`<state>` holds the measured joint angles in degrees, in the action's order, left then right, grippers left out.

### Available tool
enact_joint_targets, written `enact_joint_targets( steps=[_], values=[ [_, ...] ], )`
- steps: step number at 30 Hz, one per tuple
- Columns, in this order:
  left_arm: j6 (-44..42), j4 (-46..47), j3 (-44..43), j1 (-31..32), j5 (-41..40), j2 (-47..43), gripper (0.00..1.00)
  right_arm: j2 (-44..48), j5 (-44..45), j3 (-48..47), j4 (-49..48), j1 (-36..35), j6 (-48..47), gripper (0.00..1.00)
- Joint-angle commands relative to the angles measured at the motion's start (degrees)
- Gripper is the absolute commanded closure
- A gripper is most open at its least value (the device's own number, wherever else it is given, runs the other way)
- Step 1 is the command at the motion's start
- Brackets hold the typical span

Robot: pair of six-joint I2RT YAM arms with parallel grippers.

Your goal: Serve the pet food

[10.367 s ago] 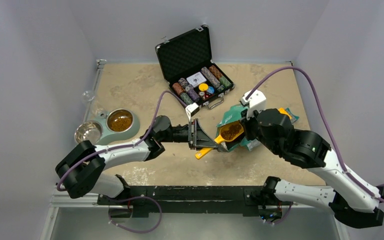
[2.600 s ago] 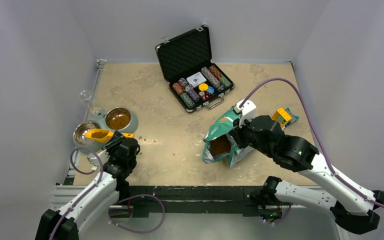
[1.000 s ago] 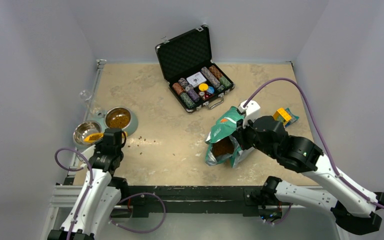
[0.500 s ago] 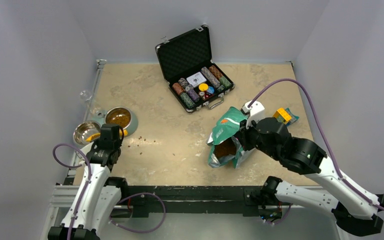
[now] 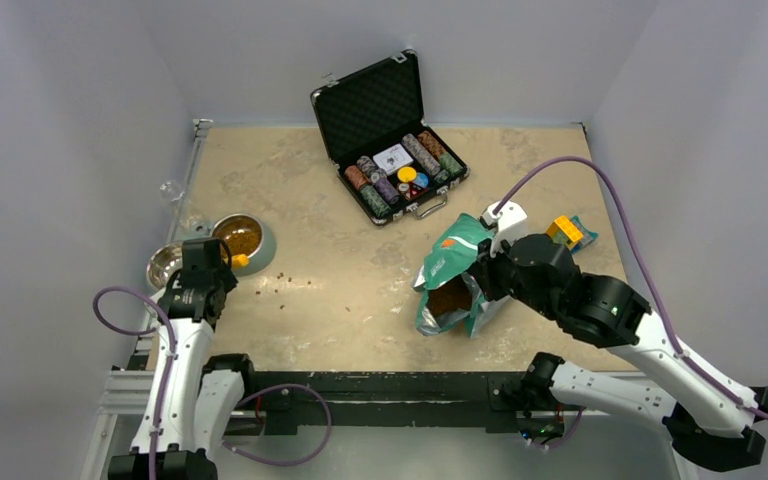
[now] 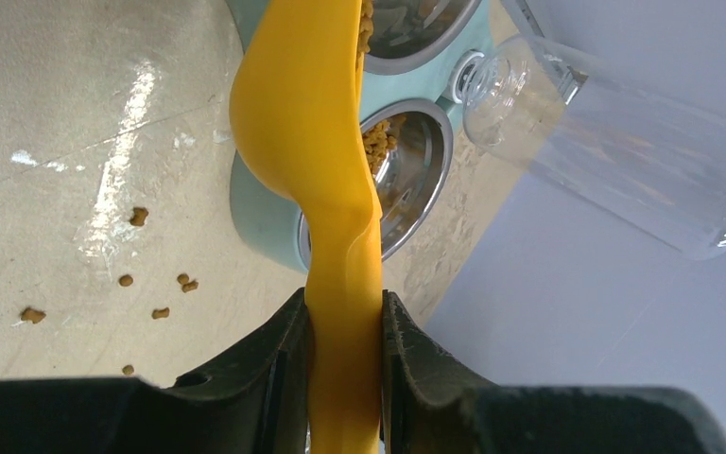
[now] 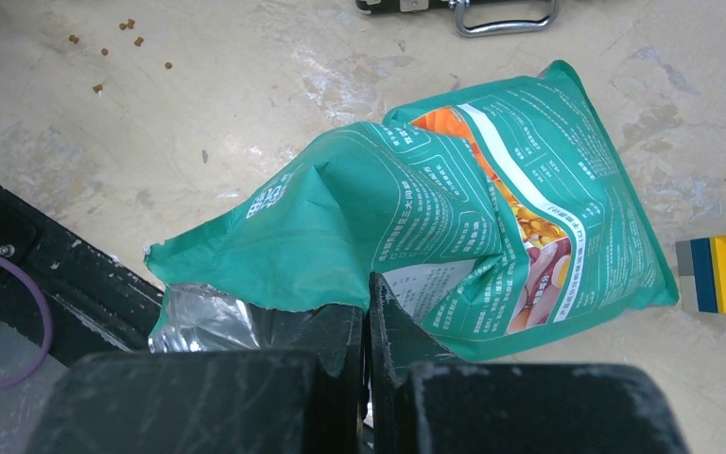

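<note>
My left gripper is shut on the handle of a yellow scoop, which is rolled onto its side over a teal double feeder. Brown pet food lies at the scoop's lip inside the steel bowl beside it. From above, the left gripper sits between the two bowls, and the farther bowl holds kibble. My right gripper is shut on the torn rim of the teal-green pouch. The pouch lies open with kibble inside.
Loose kibble is scattered on the table right of the feeder. A clear glass lies by the left wall. An open black case of poker chips stands at the back. A yellow and blue block lies right of the pouch.
My left gripper has shifted left over the feeder and rolled the scoop, so less of the yellow bowl shows from above. The right gripper and pouch have barely moved.
</note>
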<state>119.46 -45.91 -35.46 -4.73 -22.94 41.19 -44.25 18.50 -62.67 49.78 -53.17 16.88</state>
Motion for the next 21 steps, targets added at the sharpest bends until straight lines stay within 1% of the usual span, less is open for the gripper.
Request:
enact_joint_targets(
  steps=[1,8,12,17,21],
  values=[
    [35.1,-3.7,-3.2,-3.0,6.4,1.0,1.00,-0.5,3.2,-1.4,0.7,0.7,-0.3,1.00],
    [34.9,-5.9,-5.1,-5.9,13.1,3.3,1.00,-1.0,3.6,-1.2,0.4,0.7,-0.3,1.00],
    [34.7,-9.9,-8.3,-7.1,16.4,5.9,1.00,-1.2,4.0,-0.8,0.2,0.7,-0.2,1.00],
    [34.7,-12.7,-10.5,-8.0,18.3,7.7,1.00,-1.1,4.2,-0.7,-0.2,0.7,0.1,1.00],
    [34.7,-13.4,-10.4,-8.5,18.5,8.1,1.00,-0.8,3.9,-0.2,-0.7,0.7,0.1,1.00]
  ],
)
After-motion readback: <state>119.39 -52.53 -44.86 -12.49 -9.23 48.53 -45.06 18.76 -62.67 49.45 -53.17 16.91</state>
